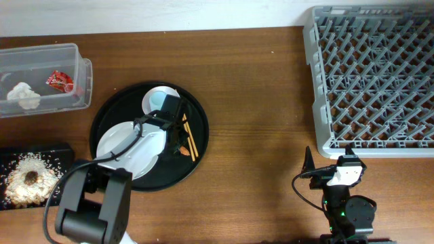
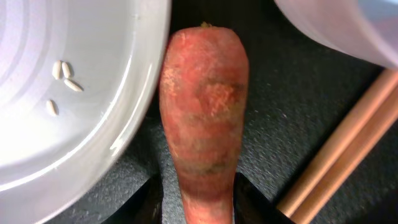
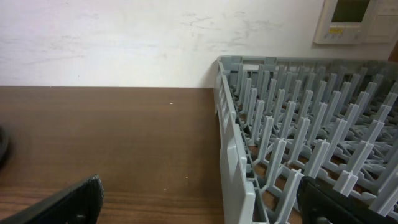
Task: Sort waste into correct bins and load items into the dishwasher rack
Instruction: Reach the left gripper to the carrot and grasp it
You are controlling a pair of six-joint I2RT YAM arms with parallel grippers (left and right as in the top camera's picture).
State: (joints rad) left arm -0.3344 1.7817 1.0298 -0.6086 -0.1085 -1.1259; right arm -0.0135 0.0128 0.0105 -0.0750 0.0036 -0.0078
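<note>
I have the left arm stretched from the near left corner of the table over the round black tray, wrist bent down, with the left gripper low beside the white plate. On the left wrist camera its jaws stand narrow, one dark fingertip on each side of the carrot piece at its thin end. They are still closing on it, and only the very tips enter the bottom edge; the carrot is not pinched yet. The right arm sits folded at the near edge, just in front of the dishwasher rack. The right gripper is spread wide, its fingers showing only in the bottom corners of its own view.

From overhead the arm covers most of the carrot; only an orange sliver shows. The plate and the cup are cut off in the close view, and the chopsticks run out of frame.

The carrot is orange-red, blotchy and rough-skinned. It narrows toward the gripper and lies on the tray between the plate's rim and the two chopsticks. A few rice flakes cling to the plate. The red-and-white wrapper and the tissue lie in the clear tub. More flakes and the brown lump lie in the black box.
</note>
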